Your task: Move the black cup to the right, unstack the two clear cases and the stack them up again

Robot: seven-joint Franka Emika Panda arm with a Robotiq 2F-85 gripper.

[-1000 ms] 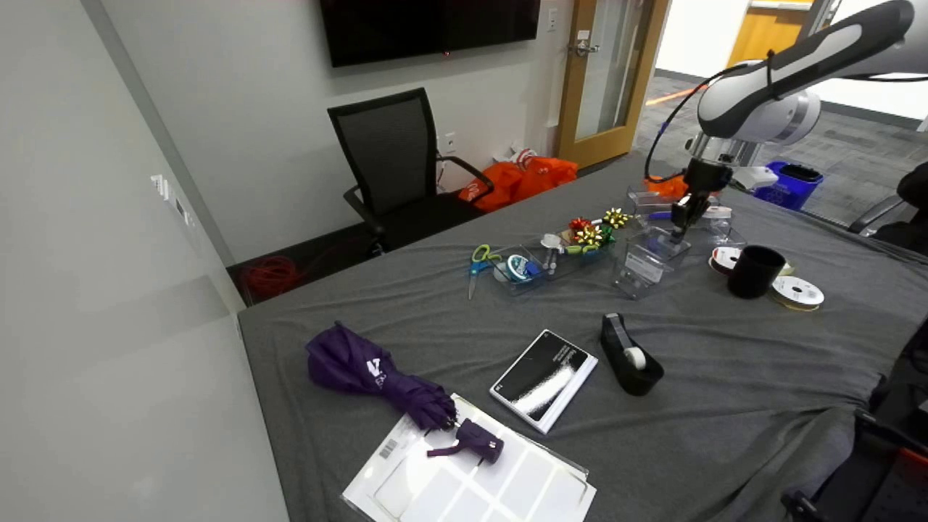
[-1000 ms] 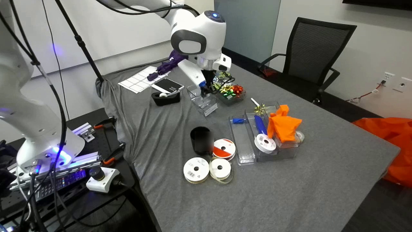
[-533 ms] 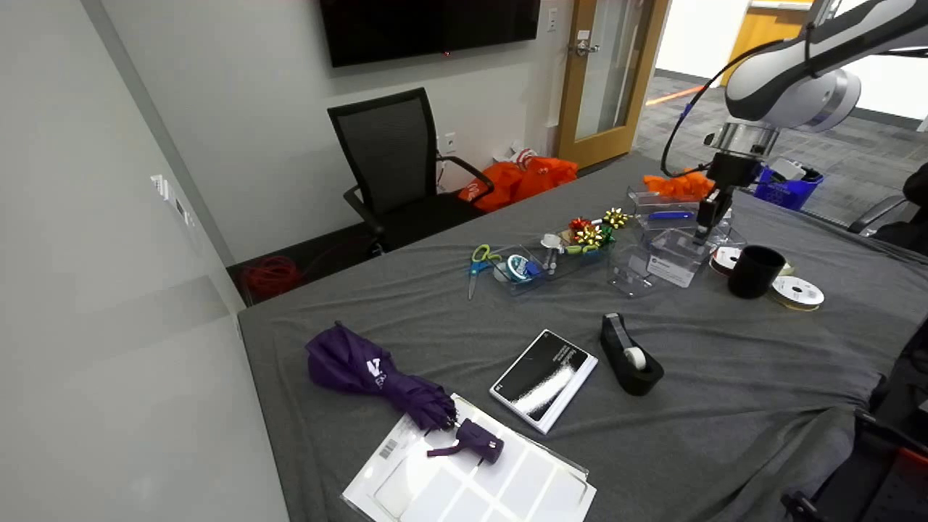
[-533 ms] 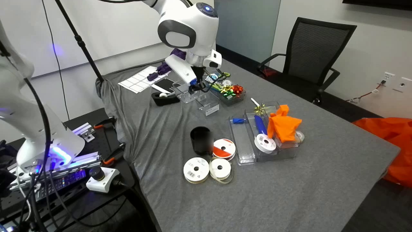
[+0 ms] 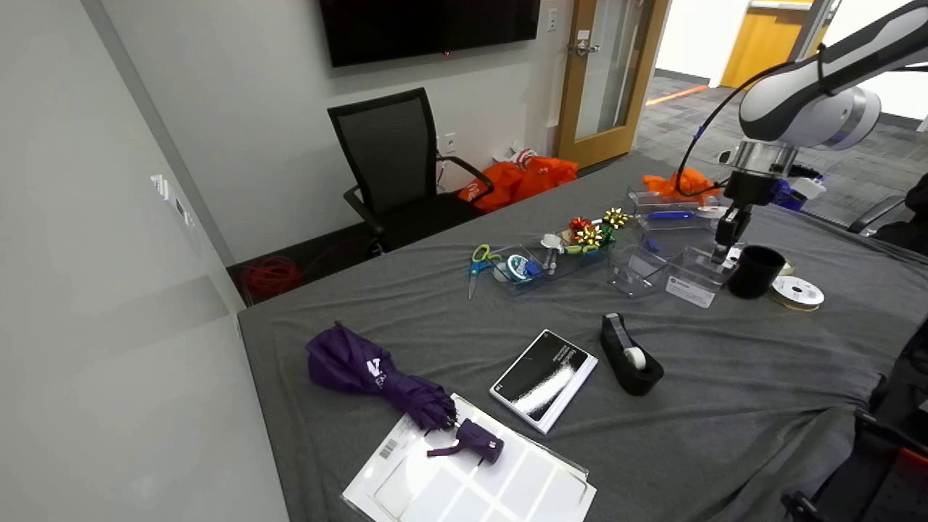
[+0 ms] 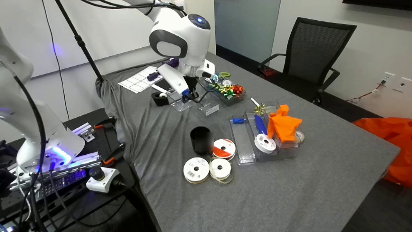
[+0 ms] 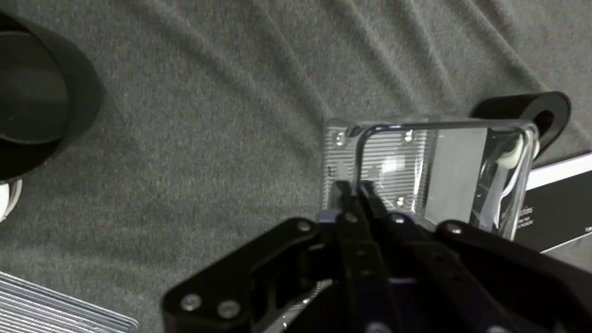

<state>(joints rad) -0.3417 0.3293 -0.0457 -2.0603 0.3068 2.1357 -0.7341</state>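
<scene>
My gripper (image 7: 355,188) is shut on the rim of one clear case (image 7: 455,173) in the wrist view. In an exterior view this case (image 5: 690,291) is beside the other clear case (image 5: 636,272), not on it; whether it touches the table I cannot tell. The held case (image 6: 181,105) and the other case (image 6: 210,109) also show side by side, with the gripper (image 6: 190,98) over the held one. The black cup (image 6: 200,141) stands upright, apart from both cases. It also shows in the wrist view (image 7: 81,92) at the left edge.
Ribbon spools (image 6: 196,169) lie by the cup. A black tape dispenser (image 5: 631,355) and a black-and-white box (image 5: 544,377) lie near the cases. A clear bin with bows (image 6: 229,100) stands behind them. A larger clear organizer (image 6: 273,157) holds orange cloth and a spool.
My gripper lifted the upper case off the other one and carried it sideways towards the tape dispenser's side in an exterior view. The lower case and the cup have stayed put.
</scene>
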